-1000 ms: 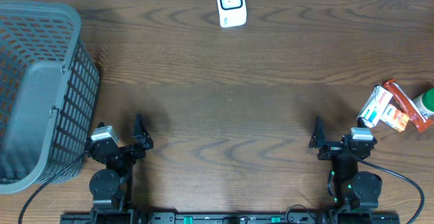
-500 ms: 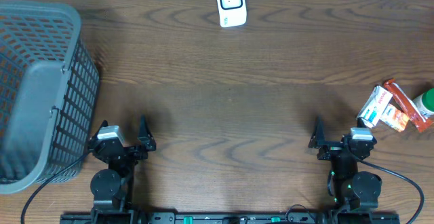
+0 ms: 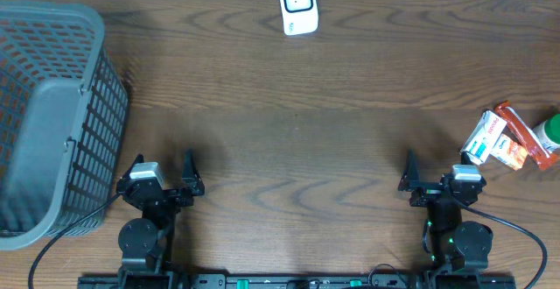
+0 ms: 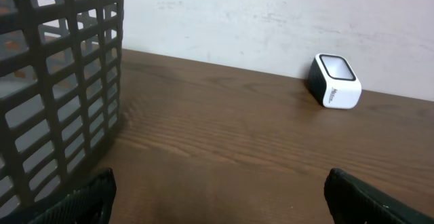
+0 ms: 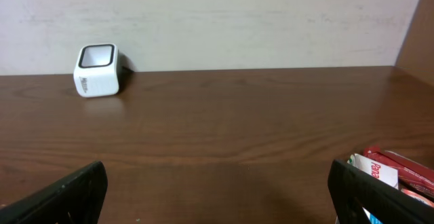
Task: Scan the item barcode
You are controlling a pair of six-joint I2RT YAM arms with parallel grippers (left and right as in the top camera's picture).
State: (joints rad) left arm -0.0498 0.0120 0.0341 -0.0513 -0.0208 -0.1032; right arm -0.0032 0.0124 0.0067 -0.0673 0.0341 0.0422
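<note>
The items lie in a small pile at the table's right edge: a white-and-blue box, an orange packet and a green-and-white bottle. The white barcode scanner stands at the far edge, centre, and also shows as the scanner in the left wrist view and the scanner in the right wrist view. My right gripper is open and empty, just left of the pile; the box peeks past its right finger. My left gripper is open and empty near the front left. Nothing lies between the left gripper fingers or the right gripper fingers.
A large grey plastic basket fills the left side, close to my left arm; its lattice wall fills the left of the left wrist view. A pale wall rises behind the table's far edge.
My left gripper has shifted slightly to the right and turned a little. The right arm and all objects have stayed put.
</note>
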